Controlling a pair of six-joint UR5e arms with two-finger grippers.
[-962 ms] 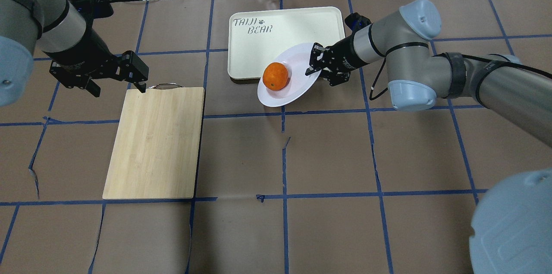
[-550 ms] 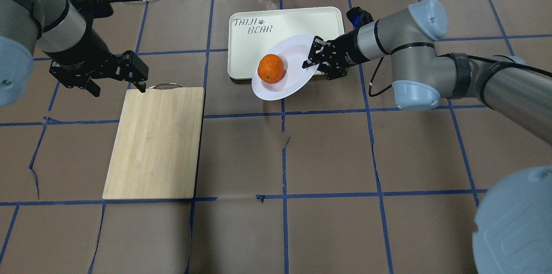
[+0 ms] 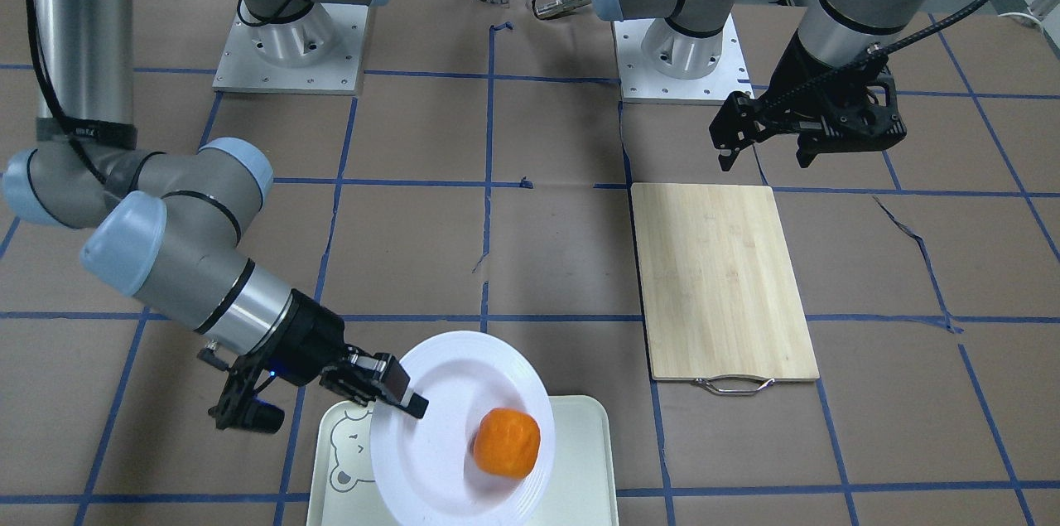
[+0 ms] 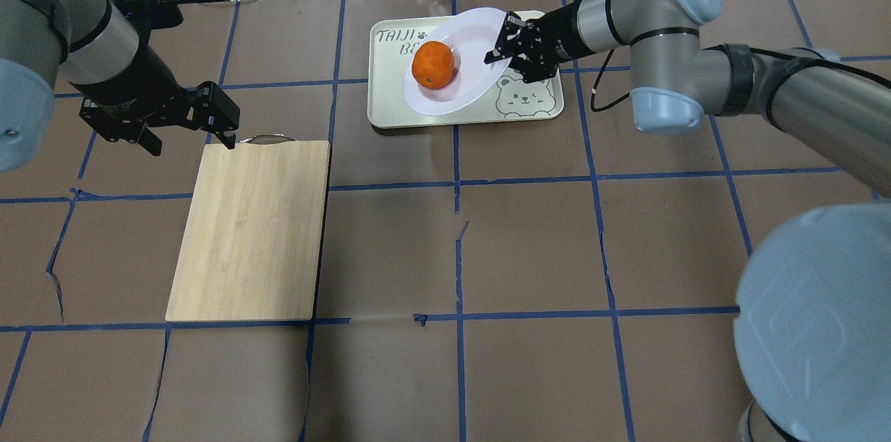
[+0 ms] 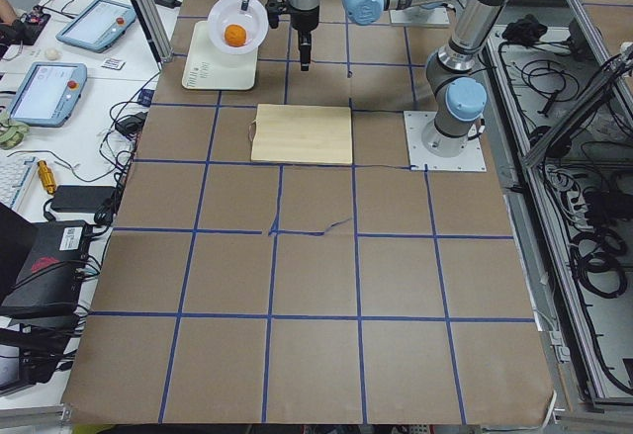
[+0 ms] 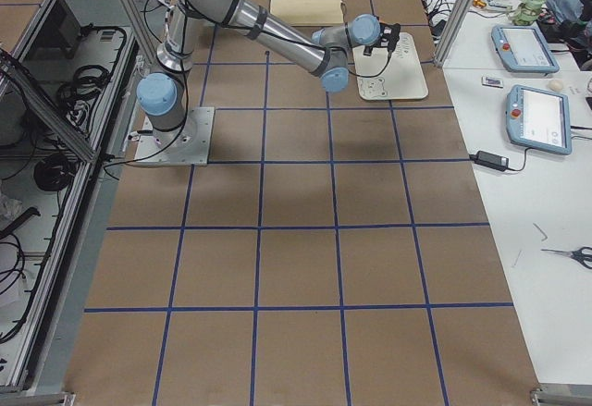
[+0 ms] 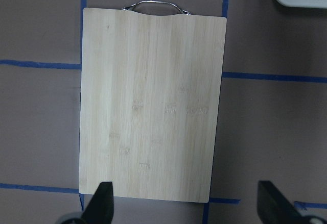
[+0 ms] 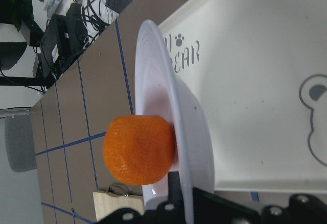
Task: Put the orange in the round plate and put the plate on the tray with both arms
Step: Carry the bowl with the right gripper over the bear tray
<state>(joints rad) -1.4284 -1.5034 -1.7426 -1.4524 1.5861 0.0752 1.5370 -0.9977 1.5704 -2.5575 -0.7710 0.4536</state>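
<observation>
Overhead exterior: the round plate [image 4: 445,104] bearing the orange [image 4: 432,65] is clamped, tilted, by the right gripper [image 4: 507,52] over the tray [image 4: 480,116]; the left gripper [image 4: 189,139] is held open, well apart.

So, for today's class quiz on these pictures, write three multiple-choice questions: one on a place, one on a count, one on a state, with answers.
1. Where is the small bright-orange fruit? A on the bare table; B in the glossy white round plate; C under that plate.
2. How many pale wooden cutting boards are there? A one; B two; C three.
3. The fingers of the left gripper are: A shut on the fruit; B shut on the board; C open and empty.
Answers: B, it rests in the plate; A, only one board shows; C, the fingers stand wide apart with nothing between.
</observation>
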